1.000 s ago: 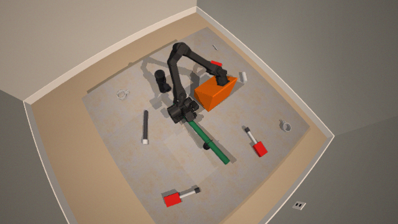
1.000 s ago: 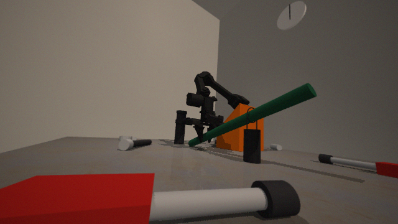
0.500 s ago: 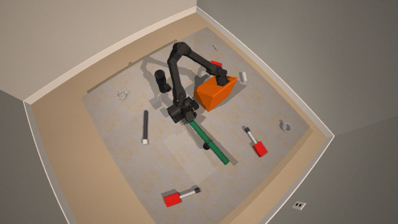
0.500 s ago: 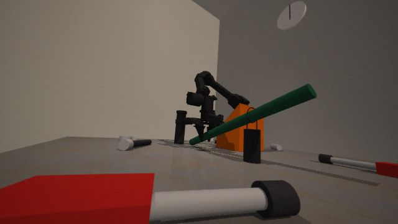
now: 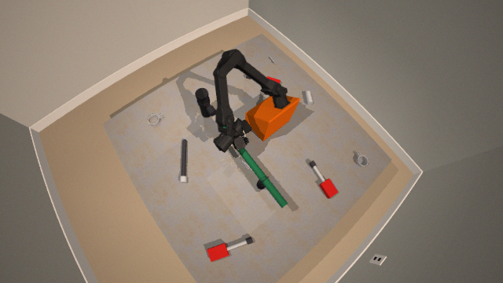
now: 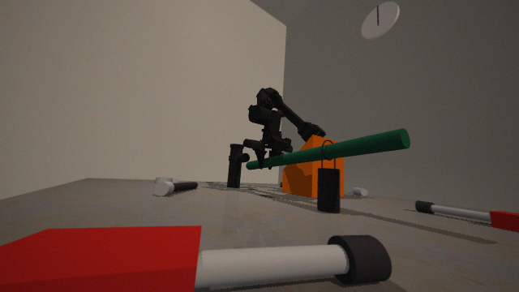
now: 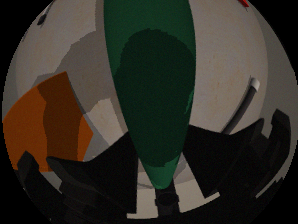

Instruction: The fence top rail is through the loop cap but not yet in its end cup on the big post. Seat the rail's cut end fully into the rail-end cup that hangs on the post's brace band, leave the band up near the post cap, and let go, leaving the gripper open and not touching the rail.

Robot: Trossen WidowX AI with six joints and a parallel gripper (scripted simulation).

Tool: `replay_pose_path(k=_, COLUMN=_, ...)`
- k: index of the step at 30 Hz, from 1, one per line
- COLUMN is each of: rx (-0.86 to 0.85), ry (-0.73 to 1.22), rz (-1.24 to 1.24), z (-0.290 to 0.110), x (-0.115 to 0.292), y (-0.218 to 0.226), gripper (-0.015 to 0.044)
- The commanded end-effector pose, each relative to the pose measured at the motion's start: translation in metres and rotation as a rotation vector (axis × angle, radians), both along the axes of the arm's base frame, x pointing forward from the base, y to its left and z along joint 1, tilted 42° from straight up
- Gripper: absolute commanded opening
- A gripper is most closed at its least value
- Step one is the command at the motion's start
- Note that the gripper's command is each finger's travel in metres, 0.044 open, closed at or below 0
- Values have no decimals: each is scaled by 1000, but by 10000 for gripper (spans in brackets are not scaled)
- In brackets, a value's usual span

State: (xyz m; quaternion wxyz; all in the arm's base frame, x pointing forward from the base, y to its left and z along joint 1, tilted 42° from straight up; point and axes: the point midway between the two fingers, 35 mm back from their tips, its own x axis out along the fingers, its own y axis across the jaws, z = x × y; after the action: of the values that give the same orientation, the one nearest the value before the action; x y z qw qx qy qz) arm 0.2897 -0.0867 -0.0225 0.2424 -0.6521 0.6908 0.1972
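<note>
The green top rail (image 5: pixel 253 167) (image 6: pixel 357 147) (image 7: pixel 149 63) passes through the wire loop of the short black loop-cap post (image 5: pixel 260 185) (image 6: pixel 328 191) and hangs almost level above the floor. My gripper (image 5: pixel 240 145) (image 6: pixel 263 159) (image 7: pixel 154 128) is shut on the rail near its cut end. That end points toward the big black post (image 5: pixel 202 96) (image 6: pixel 234 166), with a small gap between it and the cup (image 6: pixel 244 156) on the post's side. The cup and band sit high on the post. I cannot see inside the cup.
An orange block (image 5: pixel 271 118) (image 6: pixel 308 174) (image 7: pixel 40 123) stands close behind the arm. Three red-headed tools (image 5: pixel 328 188) (image 5: pixel 218 251) (image 6: pixel 101 255) (image 6: pixel 503 221), a dark rod (image 5: pixel 183 159) (image 6: pixel 174 186), two ring clamps (image 5: pixel 154 119) (image 5: pixel 361 159) and a small white cylinder (image 5: pixel 309 97) lie around.
</note>
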Motion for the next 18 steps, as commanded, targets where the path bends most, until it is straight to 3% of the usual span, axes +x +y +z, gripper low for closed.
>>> replay_pose_path(k=1, rx=-69, ry=-10, rz=15, z=19, x=3, y=6, gripper=0)
replay_pose_path(k=18, rx=-72, ry=-5, rz=15, z=20, x=1, y=8, gripper=0)
